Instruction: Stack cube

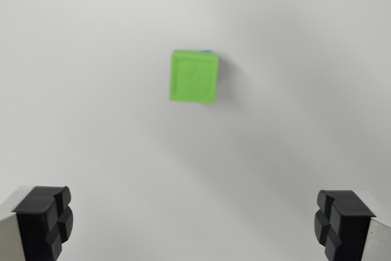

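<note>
A green cube [193,76] lies on the white table, a little above the middle of the wrist view. A thin blue sliver [208,49] peeks out at its top edge, seemingly another cube beneath it, mostly hidden. My gripper [194,224] hangs well above the cube, open wide with nothing between its black fingertips [46,221], which show at the lower left and lower right corners.
Plain white table surface [91,120] fills the view all around the cube. No other objects show.
</note>
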Available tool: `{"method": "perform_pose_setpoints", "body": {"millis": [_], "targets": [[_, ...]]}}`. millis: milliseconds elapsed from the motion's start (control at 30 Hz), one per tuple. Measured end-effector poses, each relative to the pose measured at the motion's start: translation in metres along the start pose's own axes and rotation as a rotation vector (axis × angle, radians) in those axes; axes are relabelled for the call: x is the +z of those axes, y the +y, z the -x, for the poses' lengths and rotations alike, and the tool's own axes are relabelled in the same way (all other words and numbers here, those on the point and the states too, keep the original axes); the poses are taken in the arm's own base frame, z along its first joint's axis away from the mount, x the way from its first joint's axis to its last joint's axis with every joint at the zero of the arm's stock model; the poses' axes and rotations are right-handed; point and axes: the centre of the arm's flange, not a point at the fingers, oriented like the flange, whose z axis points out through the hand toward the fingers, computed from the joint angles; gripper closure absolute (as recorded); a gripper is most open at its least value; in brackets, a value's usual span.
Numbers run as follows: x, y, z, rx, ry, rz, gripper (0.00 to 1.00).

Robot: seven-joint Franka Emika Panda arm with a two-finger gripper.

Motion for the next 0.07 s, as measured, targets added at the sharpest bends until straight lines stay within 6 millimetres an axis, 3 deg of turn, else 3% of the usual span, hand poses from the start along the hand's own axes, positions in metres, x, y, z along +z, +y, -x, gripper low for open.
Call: {"method": "perform_pose_setpoints", "body": {"millis": [67], "targets": [[0.0000,0.0000,0.0000,0.000,0.000,0.000,0.00]]}}
